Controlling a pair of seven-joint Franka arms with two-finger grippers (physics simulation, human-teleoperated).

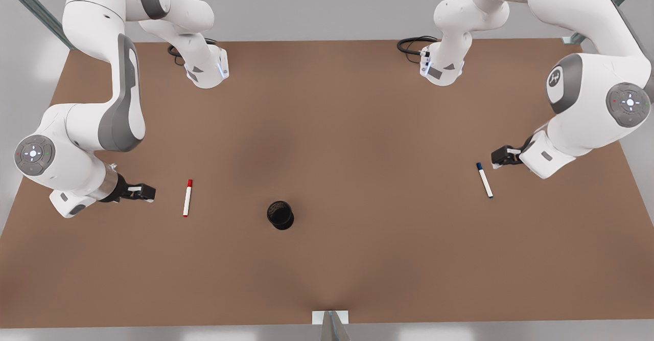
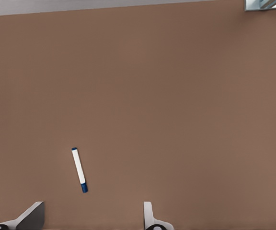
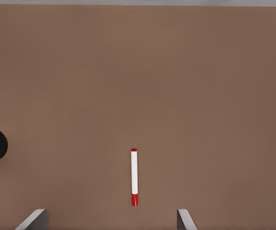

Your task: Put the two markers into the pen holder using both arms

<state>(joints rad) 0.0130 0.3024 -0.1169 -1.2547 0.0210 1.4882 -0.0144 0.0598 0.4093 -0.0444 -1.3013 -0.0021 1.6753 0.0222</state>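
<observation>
Black mesh is forming the wall of the pen holder, which is standing upright on the brown table, nearest the front camera and a little toward the front view's left of centre. Farther back on that side, the red-capped marker is lying flat, with the right gripper hovering just beside it, its fingertips spread wide apart and holding nothing. On the front view's right, the blue-capped marker is lying flat on the table, well apart from the holder. The left gripper is hanging close to its capped end, its fingertips likewise spread and empty.
</observation>
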